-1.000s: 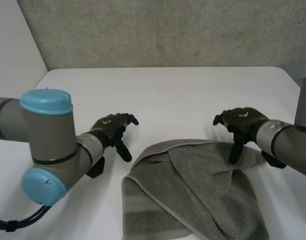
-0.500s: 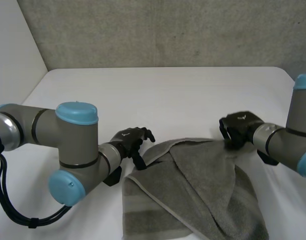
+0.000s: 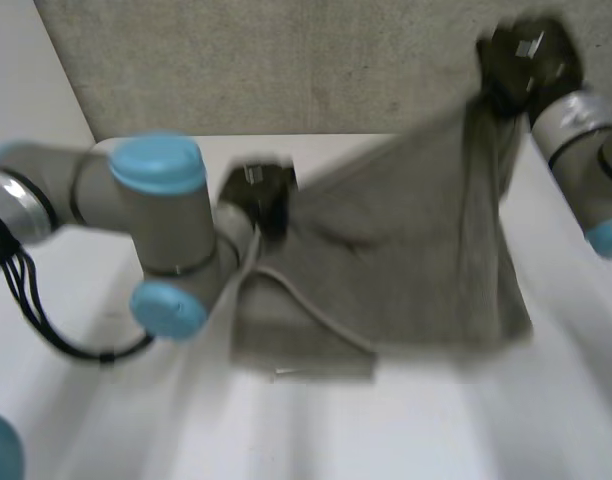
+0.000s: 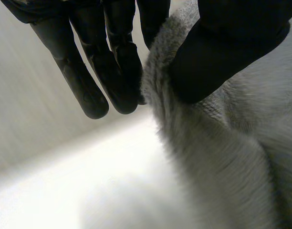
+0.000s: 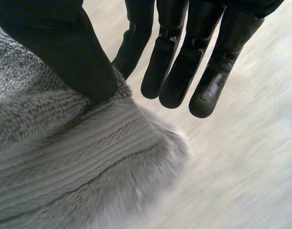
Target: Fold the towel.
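Head view, lower frame: the white table (image 3: 386,430) lies under the bottom hem of the grey terry towel (image 3: 416,250); whether the hem touches it cannot be told. At centre left the black left hand (image 3: 261,195) pinches one top corner between thumb and fingers. Farther back, at upper right, the black right hand (image 3: 526,55) holds the other corner high, thumb clamped on the pile.

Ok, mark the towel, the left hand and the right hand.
towel (image 3: 416,250), head view, the middle of the hanging cloth.
left hand (image 4: 217,57), left wrist view, the thumb pinching the towel.
right hand (image 5: 65,52), right wrist view, the thumb on the towel.
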Controlling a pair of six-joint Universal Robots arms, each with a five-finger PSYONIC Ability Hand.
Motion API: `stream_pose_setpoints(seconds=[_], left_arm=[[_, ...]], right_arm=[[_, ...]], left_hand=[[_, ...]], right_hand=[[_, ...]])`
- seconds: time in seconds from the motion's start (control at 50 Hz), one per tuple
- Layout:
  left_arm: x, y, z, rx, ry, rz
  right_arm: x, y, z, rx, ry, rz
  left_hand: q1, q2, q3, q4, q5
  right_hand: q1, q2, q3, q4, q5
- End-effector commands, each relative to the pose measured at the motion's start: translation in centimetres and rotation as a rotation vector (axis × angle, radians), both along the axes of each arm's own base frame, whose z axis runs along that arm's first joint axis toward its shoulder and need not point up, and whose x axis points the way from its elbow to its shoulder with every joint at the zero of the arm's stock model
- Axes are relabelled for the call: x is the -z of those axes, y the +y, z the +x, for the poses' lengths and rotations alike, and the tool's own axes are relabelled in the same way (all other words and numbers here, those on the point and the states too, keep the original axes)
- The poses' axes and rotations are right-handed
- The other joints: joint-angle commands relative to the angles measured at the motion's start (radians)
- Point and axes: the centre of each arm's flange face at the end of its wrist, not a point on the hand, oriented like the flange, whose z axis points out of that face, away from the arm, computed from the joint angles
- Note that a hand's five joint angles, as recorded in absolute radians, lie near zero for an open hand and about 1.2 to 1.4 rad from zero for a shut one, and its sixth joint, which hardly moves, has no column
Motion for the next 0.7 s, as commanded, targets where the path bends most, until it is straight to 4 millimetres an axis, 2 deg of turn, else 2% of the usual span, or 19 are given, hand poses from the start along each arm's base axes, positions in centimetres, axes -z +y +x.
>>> stream_pose_setpoints(seconds=[0.02,0.04,0.12,0.16,0.22,0.26,0.28,0.32,0.34,0.36,0.38,0.4,0.42,0.44,0.48,0.5,0.54,0.6,0.7], left_arm=[[-14.4,-1.2,0.1,-0.1,0.187,-0.531],[-15.7,-0.8,0.3,-0.103,0.217,-0.569],[-16.0,0.2,0.7,-0.096,0.209,-0.562],[-14.4,0.8,1.1,-0.089,0.17,-0.519],[-13.0,0.9,1.3,-0.089,0.144,-0.487],[-10.0,1.1,1.6,-0.085,0.09,-0.417],[-10.0,1.1,1.6,-0.085,0.089,-0.417],[-6.4,0.9,2.3,-0.093,0.025,-0.334],[-6.4,0.9,2.3,-0.093,0.025,-0.333],[-4.2,0.8,2.5,-0.093,-0.01,-0.284],[-4.1,0.8,2.5,-0.093,-0.01,-0.283],[-1.9,0.8,2.8,-0.093,-0.047,-0.232],[0.1,0.9,3.1,-0.095,-0.081,-0.186],[0.1,0.9,3.1,-0.095,-0.081,-0.185],[3.7,1.7,3.8,-0.087,-0.142,-0.098],[3.7,1.7,3.8,-0.087,-0.142,-0.098],[6.4,2.6,4.3,-0.079,-0.188,-0.038],[7.4,3.0,4.6,-0.076,-0.204,-0.015],[8.8,3.9,5.1,-0.071,-0.224,0.012]], right_arm=[[-7.5,0.6,0.1,-0.003,-0.154,-0.482],[-7.5,1.0,0.4,-0.015,-0.163,-0.483],[-6.4,1.3,0.6,-0.027,-0.163,-0.443],[-4.2,1.7,0.7,-0.04,-0.149,-0.373],[-3.1,1.9,0.6,-0.044,-0.139,-0.342],[-1.0,2.2,0.1,-0.04,-0.116,-0.276],[-1.0,2.2,0.1,-0.04,-0.116,-0.275],[1.8,2.8,0.0,-0.049,-0.087,-0.176],[1.8,2.8,0.0,-0.049,-0.087,-0.176],[3.5,3.2,-0.1,-0.051,-0.067,-0.114],[5.3,3.6,-0.1,-0.05,-0.047,-0.051],[5.3,3.6,-0.1,-0.05,-0.047,-0.05],[7.3,4.0,-0.2,-0.052,-0.023,0.025],[7.3,4.0,-0.2,-0.052,-0.022,0.025],[11.7,4.7,-0.3,-0.046,0.025,0.194],[11.7,4.7,-0.3,-0.045,0.025,0.195],[14.8,5.9,-0.5,-0.046,0.096,0.352],[15.6,6.6,-0.6,-0.045,0.124,0.417],[16.4,8.6,-1.0,-0.058,0.169,0.558]], left_hand=[[0.231,0.19,0.191,0.192,0.199],[0.231,0.19,0.191,0.192,0.199],[0.231,0.19,0.191,0.192,0.199],[0.231,0.19,0.191,0.192,0.199],[0.231,0.19,0.191,0.192,0.199],[0.231,0.19,0.191,0.192,0.199],[0.231,0.19,0.191,0.192,0.199],[0.231,0.19,0.191,0.192,0.199],[0.231,0.19,0.191,0.192,0.199],[0.199,0.158,0.159,0.16,0.168],[0.199,0.158,0.159,0.16,0.168],[0.167,0.126,0.127,0.128,0.136],[0.143,0.103,0.104,0.104,0.112],[0.143,0.102,0.103,0.104,0.112],[0.085,0.044,0.045,0.045,0.053],[0.084,0.044,0.045,0.045,0.053],[0.003,-0.038,-0.037,-0.037,-0.029],[-0.063,-0.103,-0.102,-0.102,-0.094],[-0.432,-0.472,-0.471,-0.471,-0.463]], right_hand=[[0.445,0.215,0.211,0.206,0.258],[0.445,0.215,0.211,0.206,0.258],[0.445,0.215,0.211,0.206,0.258],[0.445,0.215,0.211,0.206,0.258],[0.445,0.215,0.211,0.206,0.258],[0.445,0.215,0.211,0.206,0.258],[0.445,0.215,0.211,0.206,0.258],[0.445,0.215,0.211,0.206,0.258],[0.445,0.215,0.211,0.206,0.258],[0.445,0.215,0.211,0.206,0.258],[0.445,0.215,0.211,0.206,0.258],[0.445,0.215,0.211,0.206,0.258],[0.445,0.215,0.211,0.206,0.258],[0.445,0.215,0.211,0.206,0.258],[0.445,0.215,0.211,0.206,0.258],[0.445,0.215,0.211,0.206,0.258],[0.445,0.215,0.211,0.206,0.258],[0.445,0.215,0.211,0.206,0.258],[0.445,0.215,0.211,0.206,0.258]])
